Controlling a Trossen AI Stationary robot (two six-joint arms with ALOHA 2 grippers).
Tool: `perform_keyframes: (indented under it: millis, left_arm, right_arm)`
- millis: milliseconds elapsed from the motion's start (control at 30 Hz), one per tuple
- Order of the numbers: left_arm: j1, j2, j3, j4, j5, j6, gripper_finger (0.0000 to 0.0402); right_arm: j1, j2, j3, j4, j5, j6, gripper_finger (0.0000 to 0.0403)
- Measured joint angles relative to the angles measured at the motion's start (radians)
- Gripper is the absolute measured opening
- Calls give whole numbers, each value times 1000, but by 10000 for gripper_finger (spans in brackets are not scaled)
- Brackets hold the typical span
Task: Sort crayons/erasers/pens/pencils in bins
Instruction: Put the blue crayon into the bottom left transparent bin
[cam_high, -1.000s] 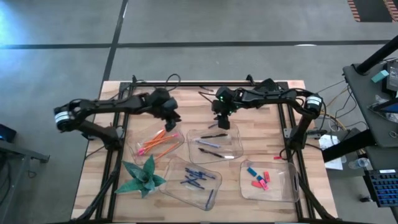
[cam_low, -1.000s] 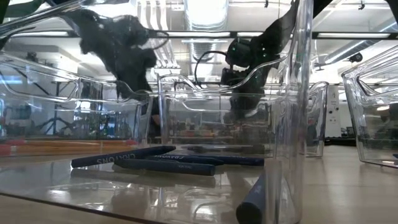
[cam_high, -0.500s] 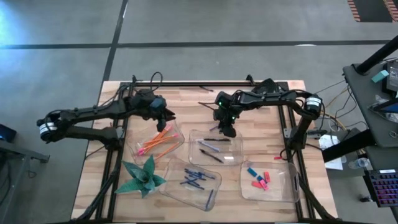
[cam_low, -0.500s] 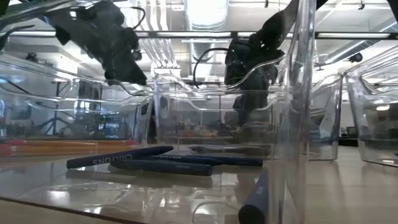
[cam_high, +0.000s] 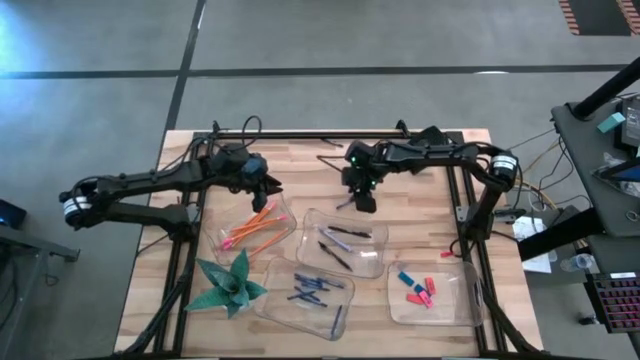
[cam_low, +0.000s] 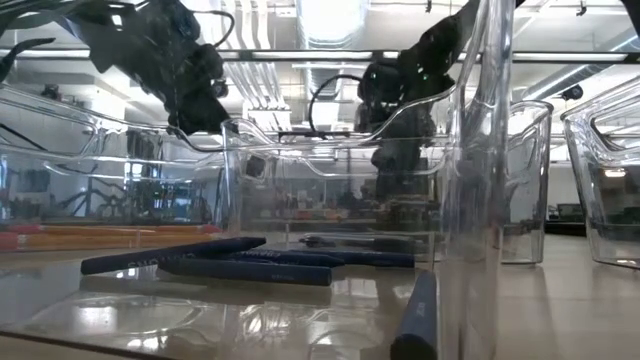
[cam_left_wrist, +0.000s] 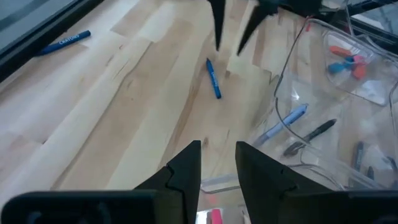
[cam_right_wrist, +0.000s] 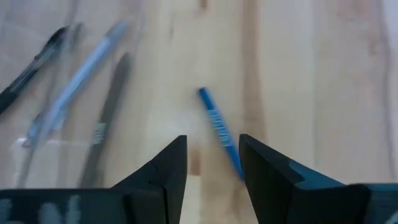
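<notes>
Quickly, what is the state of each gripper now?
Left gripper: open, holding nothing.
Right gripper: open, empty, above a blue crayon on the table.

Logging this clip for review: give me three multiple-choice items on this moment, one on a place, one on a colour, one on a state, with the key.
1. Where does the loose crayon by the right tool lie?
A. on the bare table
B. in the eraser bin
C. on the paper plant

2. What colour is it?
A. orange
B. blue
C. green

3. How do the right tool's fingers stand?
A. shut on a pen
B. shut on the crayon
C. apart, holding nothing

Key: 1 A, both wrist views show it on wood outside the bins; 2 B, it looks blue in both wrist views; 3 C, the right wrist view shows a gap between the fingers with the crayon on the table beyond.
</notes>
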Motion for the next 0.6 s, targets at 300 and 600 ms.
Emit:
perform_keyframes:
  millis: [300, 600]
  left_arm:
    - [0, 10, 0, 1, 0, 1, 86]
    - [1, 10, 0, 0, 0, 2, 86]
  right_arm:
    - [-11, 109, -6, 15, 3, -47, 136]
    - [-9, 173, -4, 93, 45, -103, 120]
